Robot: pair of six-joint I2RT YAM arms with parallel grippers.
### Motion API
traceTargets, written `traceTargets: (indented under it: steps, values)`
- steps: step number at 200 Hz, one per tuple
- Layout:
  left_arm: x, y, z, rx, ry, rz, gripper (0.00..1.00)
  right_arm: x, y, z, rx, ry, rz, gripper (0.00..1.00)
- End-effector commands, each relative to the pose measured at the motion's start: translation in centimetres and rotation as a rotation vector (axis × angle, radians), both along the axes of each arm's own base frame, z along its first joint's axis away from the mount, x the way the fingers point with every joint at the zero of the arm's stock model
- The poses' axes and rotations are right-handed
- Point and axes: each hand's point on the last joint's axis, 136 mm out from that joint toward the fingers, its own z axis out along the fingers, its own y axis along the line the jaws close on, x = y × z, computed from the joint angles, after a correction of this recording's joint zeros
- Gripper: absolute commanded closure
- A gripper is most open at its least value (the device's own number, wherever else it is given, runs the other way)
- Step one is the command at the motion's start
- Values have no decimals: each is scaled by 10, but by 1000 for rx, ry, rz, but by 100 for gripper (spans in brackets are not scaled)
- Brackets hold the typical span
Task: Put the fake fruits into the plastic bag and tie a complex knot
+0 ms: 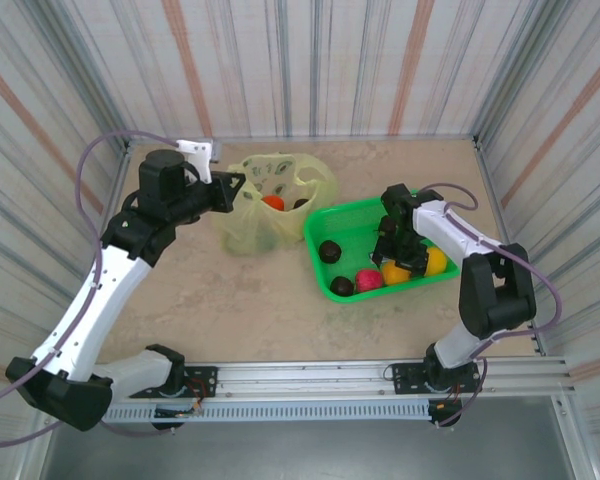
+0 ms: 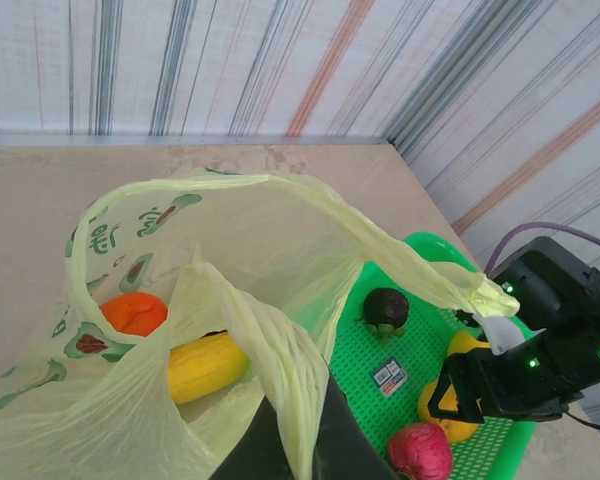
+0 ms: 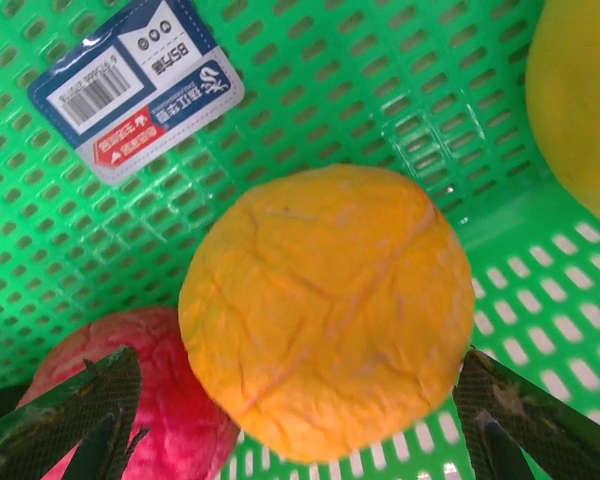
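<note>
The orange (image 3: 325, 310) is straddled by the released right gripper (image 3: 300, 418); the bag (image 1: 265, 228), to its left, is held clenched by the left gripper (image 1: 233, 186).

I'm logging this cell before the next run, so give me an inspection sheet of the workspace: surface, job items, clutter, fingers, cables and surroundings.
Surface: beige marbled tabletop, carrying the bag and the basket.
Job's things: plastic bag held open, orange fruit and yellow fruit inside; other fruits lie in the green basket.
Clutter: blue-and-white label on the basket floor.
Grippers: left fingers shut on the bag's rim; right fingers open, either side of an orange-yellow fruit.
Cables: purple-grey cable loops off each arm.
Surroundings: striped panel walls on three sides.
</note>
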Motion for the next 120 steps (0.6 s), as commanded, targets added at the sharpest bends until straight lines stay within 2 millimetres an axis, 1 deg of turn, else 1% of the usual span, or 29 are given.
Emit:
traceTargets:
  steps: [1, 25, 54, 90, 106, 120]
  values:
    - [-1, 2, 15, -21, -12, 0, 100, 7, 4, -12, 21, -10, -50, 18]
    - [-1, 4, 15, -27, -7, 6, 100, 12, 4, -16, 23, -25, -60, 21]
    - [-1, 7, 15, -34, 0, 11, 100, 14, -1, -15, 6, -48, -64, 21]
    - [1, 8, 15, -54, 14, 11, 100, 18, -2, -26, 19, -58, -98, 24]
    - [0, 8, 14, -63, 23, 8, 100, 21, 0, -31, 26, -60, -99, 23]
    - [0, 6, 13, -72, 32, 1, 100, 23, 2, -32, 38, -66, -98, 20]
